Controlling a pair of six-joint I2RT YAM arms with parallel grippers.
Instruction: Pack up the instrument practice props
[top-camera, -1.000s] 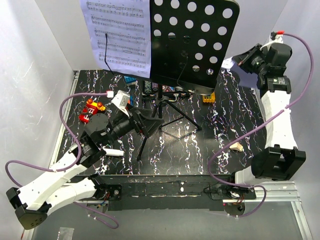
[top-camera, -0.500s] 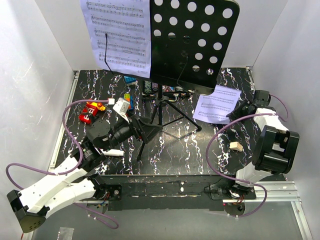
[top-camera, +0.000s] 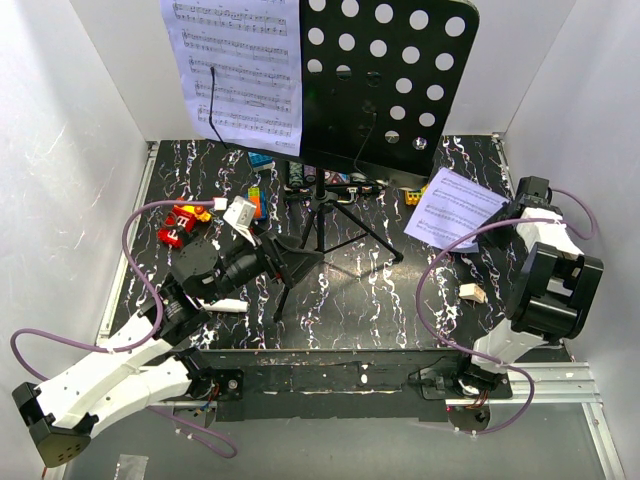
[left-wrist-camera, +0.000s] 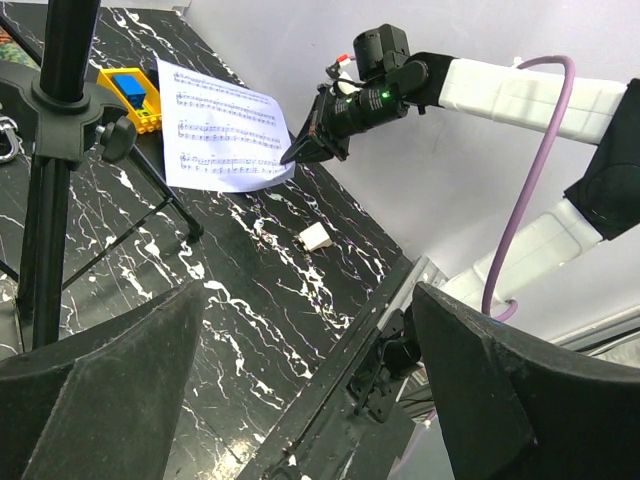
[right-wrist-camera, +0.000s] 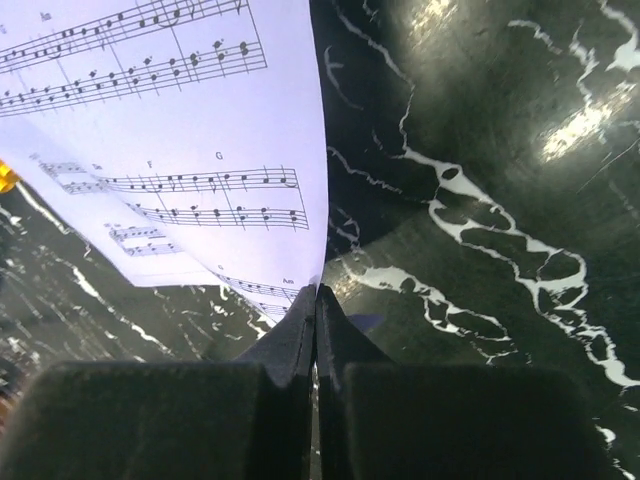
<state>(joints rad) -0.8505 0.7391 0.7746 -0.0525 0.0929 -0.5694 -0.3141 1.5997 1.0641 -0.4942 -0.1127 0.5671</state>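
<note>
Two music sheets (top-camera: 455, 208), one stand (top-camera: 390, 80)

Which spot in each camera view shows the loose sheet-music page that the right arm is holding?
Top external: the loose sheet-music page lies right of centre.
Left wrist: the page is in the upper left, above the dark marbled table.
Right wrist: the page fills the upper left.
Shared landmark: the right gripper, jaws shut on the page's edge, shows in all three.

Music stand desk (top-camera: 340, 110): cropped by upper edge.
Held sheet (right-wrist-camera: 170, 130): cut off top and left.
Pale worktop piece (top-camera: 471, 292): too small to be identified.
</note>
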